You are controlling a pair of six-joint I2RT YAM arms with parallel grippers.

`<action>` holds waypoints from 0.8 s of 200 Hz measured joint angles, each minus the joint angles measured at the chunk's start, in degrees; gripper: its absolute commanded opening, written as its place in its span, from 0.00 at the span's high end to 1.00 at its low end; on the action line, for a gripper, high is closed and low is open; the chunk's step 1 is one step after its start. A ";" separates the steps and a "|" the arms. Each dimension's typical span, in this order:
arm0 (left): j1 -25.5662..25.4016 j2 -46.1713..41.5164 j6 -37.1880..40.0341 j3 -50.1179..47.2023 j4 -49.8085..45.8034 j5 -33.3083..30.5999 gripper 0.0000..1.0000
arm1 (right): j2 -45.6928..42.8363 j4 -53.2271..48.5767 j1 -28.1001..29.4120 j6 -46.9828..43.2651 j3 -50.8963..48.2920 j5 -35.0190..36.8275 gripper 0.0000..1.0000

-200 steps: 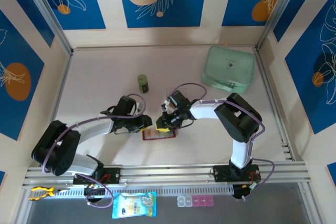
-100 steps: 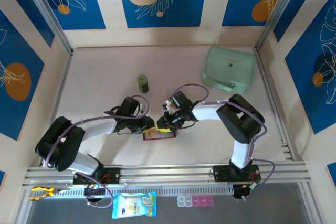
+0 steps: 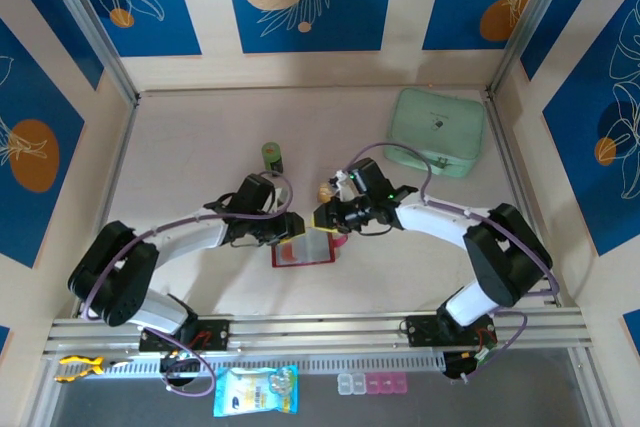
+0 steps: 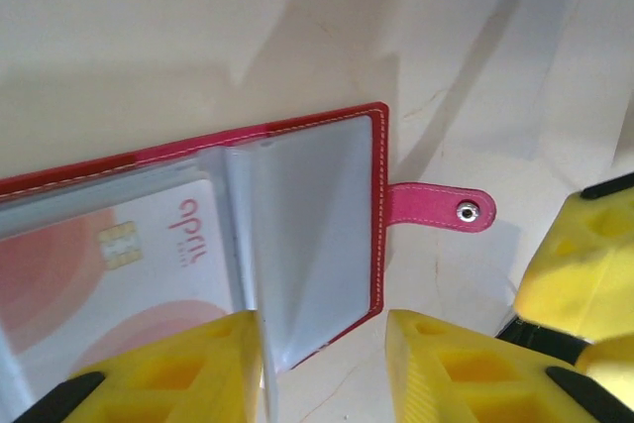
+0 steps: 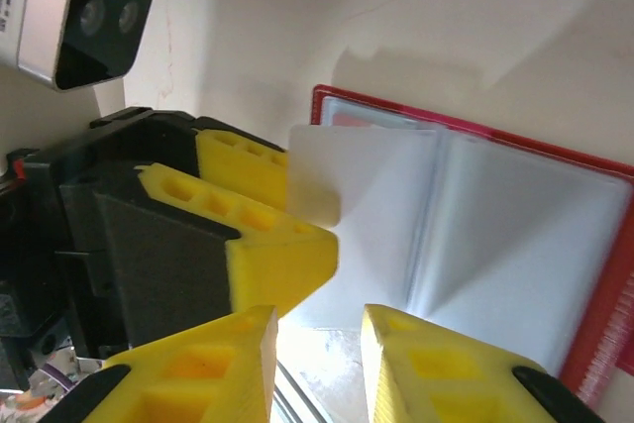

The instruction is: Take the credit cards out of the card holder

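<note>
The red card holder (image 3: 300, 256) lies open on the table between both grippers, its red tab (image 4: 436, 210) pointing right. A pale card printed "april" (image 4: 119, 264) sits in a clear sleeve. My left gripper (image 4: 327, 373) (image 3: 292, 230) is open over the holder's far edge, with one upright sleeve leaf against its left finger. My right gripper (image 5: 317, 364) (image 3: 325, 215) is open just off the holder's edge (image 5: 475, 131), with bare table in its gap. The left gripper's fingers (image 5: 267, 240) show beside a lifted sleeve (image 5: 332, 180). A small tan stack (image 3: 327, 190) lies behind the right gripper.
A small green can (image 3: 271, 155) stands behind the left arm. The mint-green zip pouch (image 3: 436, 132) lies at the back right. A metal rail (image 3: 320, 327) runs along the near edge, with a packet (image 3: 256, 391) and a pill box (image 3: 372, 383) below it.
The right arm's elbow has swung out to the right while its gripper stays at the holder, uncovering the tan stack. The left gripper has edged right over the holder.
</note>
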 measured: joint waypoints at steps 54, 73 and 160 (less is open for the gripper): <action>-3.02 4.07 -0.22 3.34 -0.48 -0.04 0.51 | -4.94 -2.21 -5.03 -0.79 -4.55 0.46 0.71; -3.91 6.12 -0.17 4.85 -0.55 -0.02 0.49 | -5.70 -2.84 -6.21 -1.11 -5.22 0.46 0.71; -5.22 13.90 -0.13 9.09 -0.52 0.04 0.45 | -8.85 -4.52 -7.72 -2.29 -6.21 0.22 0.71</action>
